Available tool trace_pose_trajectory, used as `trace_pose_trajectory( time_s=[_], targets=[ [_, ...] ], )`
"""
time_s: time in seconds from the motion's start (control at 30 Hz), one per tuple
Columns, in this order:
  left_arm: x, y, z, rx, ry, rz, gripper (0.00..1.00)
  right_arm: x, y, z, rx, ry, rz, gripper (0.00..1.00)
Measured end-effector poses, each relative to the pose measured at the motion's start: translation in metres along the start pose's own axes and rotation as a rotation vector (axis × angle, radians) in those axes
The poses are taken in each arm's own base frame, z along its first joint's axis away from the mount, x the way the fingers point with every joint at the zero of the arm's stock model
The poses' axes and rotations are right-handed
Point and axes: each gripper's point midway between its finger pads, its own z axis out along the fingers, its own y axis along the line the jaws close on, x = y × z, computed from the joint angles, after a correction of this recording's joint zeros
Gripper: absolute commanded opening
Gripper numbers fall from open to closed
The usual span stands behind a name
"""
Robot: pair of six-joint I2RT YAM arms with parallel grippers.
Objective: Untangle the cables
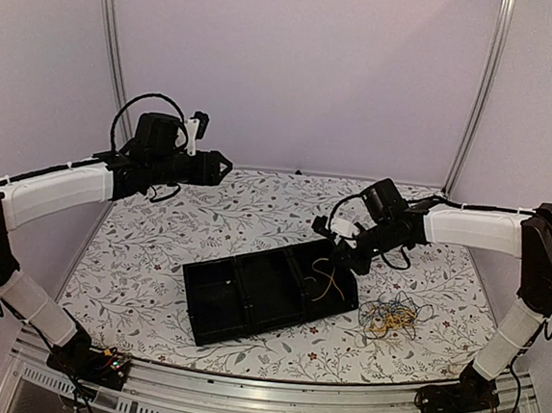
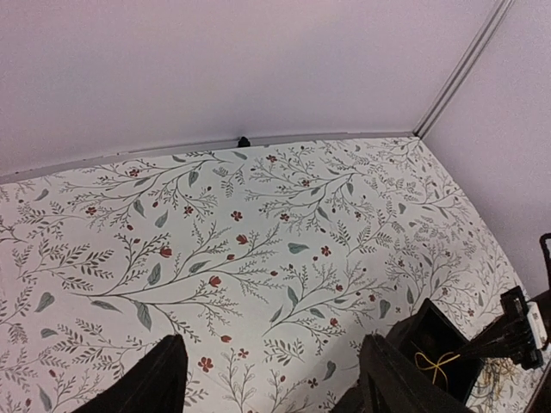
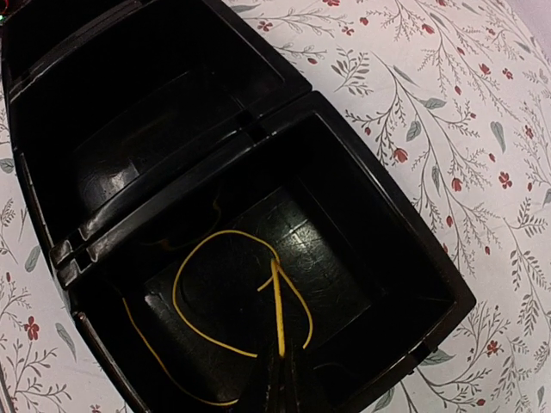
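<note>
Currently at the right-hand cell of the black plastic tray (image 1: pixel 214 303) with 3 compartments, set at a slant on the floral-print tablecloth (image 1: pixel 157 244). From the right wrist view: right gripper (image 3: pixel 280 377) low over that cell, tips starting to open on 1 thin yellow cable (image 3: pixel 277 301), with the remainder of that wire in loose loops on the cell floor. Meanwhile, left gripper (image 2: pixel 275 391) raised well apart over the far left of the cloth, released, with nothing between its spread fingers. Just right of the tray, on the cloth: a small knotted heap of yellow, blue and black cables (image 1: pixel 389 318), apart from the tray as far as can be told.

Judging by look: very light, limp, yet springy enough to keep curls. Too thin for a firm pinch unless caught square between the pads, and likely to slip or to snag on neighbours. Best taken near a free end or on an outer loop of the heap, then drawn out slowly, with the left gripper pinning the heap to stop the whole lot lifting together.
</note>
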Motion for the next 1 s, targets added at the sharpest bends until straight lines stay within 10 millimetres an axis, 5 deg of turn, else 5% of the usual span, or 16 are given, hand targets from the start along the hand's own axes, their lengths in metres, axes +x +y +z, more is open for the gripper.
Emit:
trace_pose_trajectory(
  time_s=[0.1,0.23,0.47,0.77,1.0],
  targets=[
    [0.001,-0.001,0.000,0.008,0.003,0.000,0.70,0.006,0.003,0.000,-0.012,0.028,0.014,0.37],
    [0.001,-0.002,0.000,0.011,0.003,0.000,0.70,0.008,0.008,-0.008,-0.024,0.049,0.017,0.47],
    [0.002,-0.007,0.000,0.039,0.011,0.001,0.69,-0.004,0.022,-0.061,0.028,0.005,-0.054,0.38],
    [0.003,-0.011,0.000,0.064,0.019,0.009,0.70,0.085,0.092,-0.073,-0.123,0.158,-0.131,0.35],
    [0.006,-0.013,0.001,0.076,0.027,0.014,0.70,0.092,0.118,-0.072,-0.174,0.179,-0.244,0.43]
  ],
)
